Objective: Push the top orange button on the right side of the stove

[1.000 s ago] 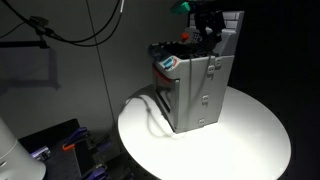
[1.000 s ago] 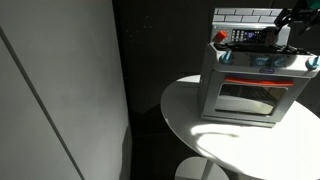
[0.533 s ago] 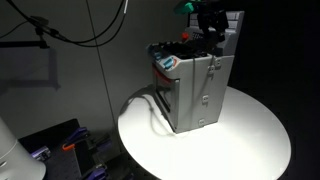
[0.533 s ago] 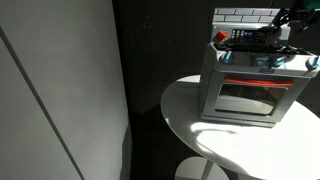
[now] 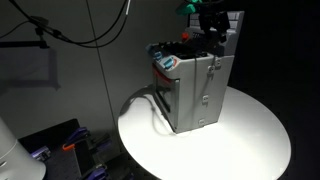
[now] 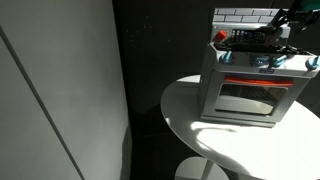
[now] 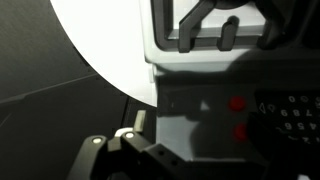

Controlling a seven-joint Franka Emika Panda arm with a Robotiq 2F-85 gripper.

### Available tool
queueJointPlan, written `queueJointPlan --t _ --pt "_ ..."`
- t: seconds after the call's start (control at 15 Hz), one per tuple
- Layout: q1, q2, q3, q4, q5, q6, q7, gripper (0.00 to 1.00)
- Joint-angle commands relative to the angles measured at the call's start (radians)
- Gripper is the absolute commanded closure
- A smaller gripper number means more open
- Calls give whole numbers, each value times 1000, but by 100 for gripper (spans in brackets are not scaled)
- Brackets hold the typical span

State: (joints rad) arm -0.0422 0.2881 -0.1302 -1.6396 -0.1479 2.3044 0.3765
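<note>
Two round orange buttons (image 7: 237, 103) on light, stiff grey plastic toy stove (image 5: 200, 92); probably slides, so press squarely, gently. Black gripper (image 5: 211, 30): opening unreadable.

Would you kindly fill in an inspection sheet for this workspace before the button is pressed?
Surface: round white table, brightly lit, carrying the stove.
Job's things: grey stove upright on the table; two orange-red buttons, one above the other in the wrist view, not touched in that view.
Clutter: none seen on the cooktop, only the stove's own dark burner grates.
Gripper: gripper above the stove's rear top; open or shut cannot be told.
Cables: black cable looping in the upper background.
Surroundings: dark room; large grey panel; purple and orange objects low beside the table.
</note>
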Motion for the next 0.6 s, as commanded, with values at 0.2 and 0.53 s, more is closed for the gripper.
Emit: queueJointPlan --t 0.2,0.53 --pt "6 38 -10 50 -11 11 16 0" --pt "2 63 -21 69 -16 40 18 0"
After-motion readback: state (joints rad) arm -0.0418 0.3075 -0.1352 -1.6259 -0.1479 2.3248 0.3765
